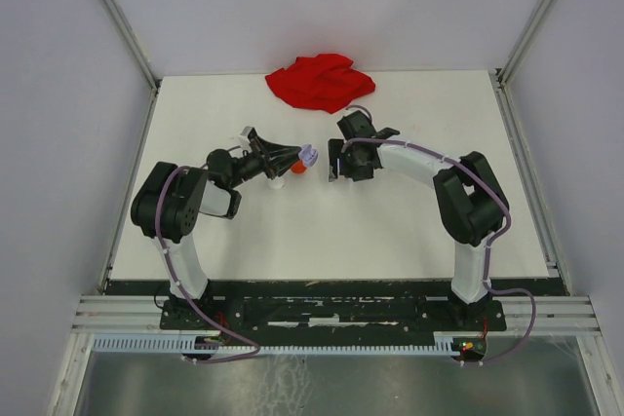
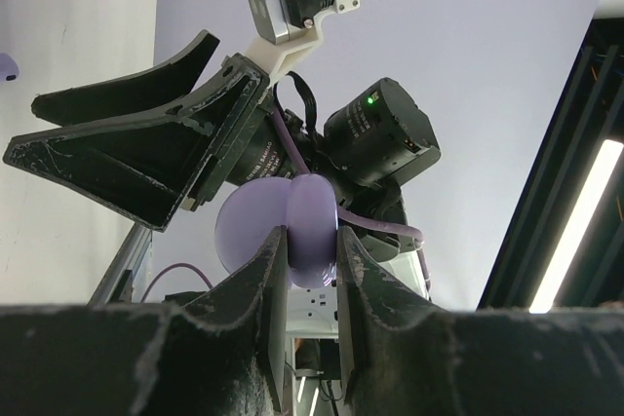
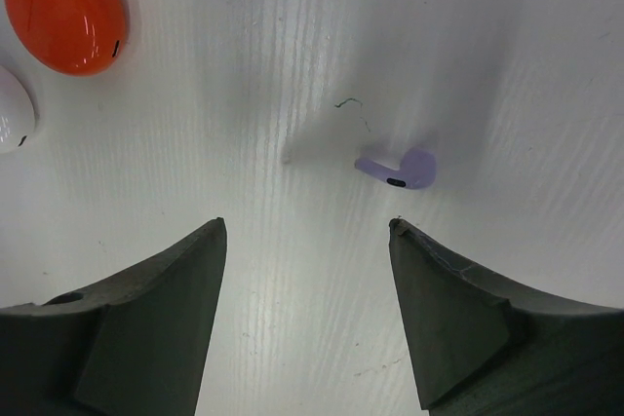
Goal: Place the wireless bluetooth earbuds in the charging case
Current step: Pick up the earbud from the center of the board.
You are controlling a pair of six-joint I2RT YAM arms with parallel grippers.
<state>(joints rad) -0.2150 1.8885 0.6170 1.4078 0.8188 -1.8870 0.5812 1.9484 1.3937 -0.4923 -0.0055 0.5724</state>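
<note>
Left gripper [image 2: 312, 241] clenched on lavender charging case [image 2: 314, 207], held off the table. Right gripper [image 3: 307, 231] released, jaws spread. Lavender earbud [image 3: 402, 169] lay just ahead of its fingertips, untouched. Orange-red disc [image 3: 64, 11] and white disc [image 3: 12, 124] sat farther ahead, well apart from the earbud.

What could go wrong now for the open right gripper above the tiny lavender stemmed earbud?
The tiny lavender plastic earbud lies off-centre under the right gripper; closing may flick it away. The left gripper pinches the smooth rounded lavender case by a narrow part; it might slip.
</note>
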